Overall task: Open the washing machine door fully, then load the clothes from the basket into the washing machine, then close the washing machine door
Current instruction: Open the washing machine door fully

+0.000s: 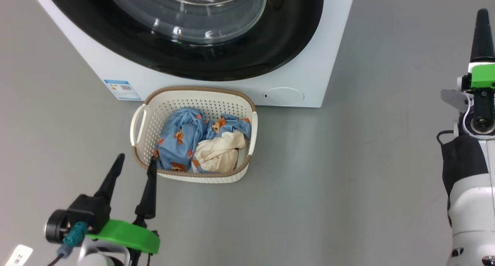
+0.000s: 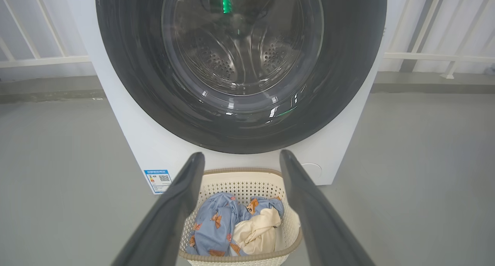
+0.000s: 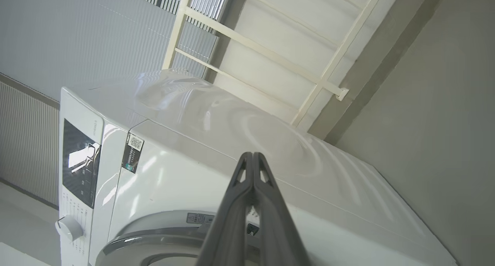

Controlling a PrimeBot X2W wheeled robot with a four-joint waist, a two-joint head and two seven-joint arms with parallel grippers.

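We are holding the left pincer (image 1: 136, 161) spread near the basket (image 1: 201, 89), where the clothes (image 1: 185, 142) are lying, just before the washing machine (image 1: 301, 65). The right pincer (image 3: 252, 157), pressed together and empty, is pointing at its upper front, probably readying to hook the shut washing machine door (image 1: 201, 65).

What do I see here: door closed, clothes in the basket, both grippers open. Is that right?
Not quite. The right gripper is shut, fingers pressed together, as the right wrist view shows. The rest holds: the door is closed, the clothes lie in the basket, and the left gripper is open.
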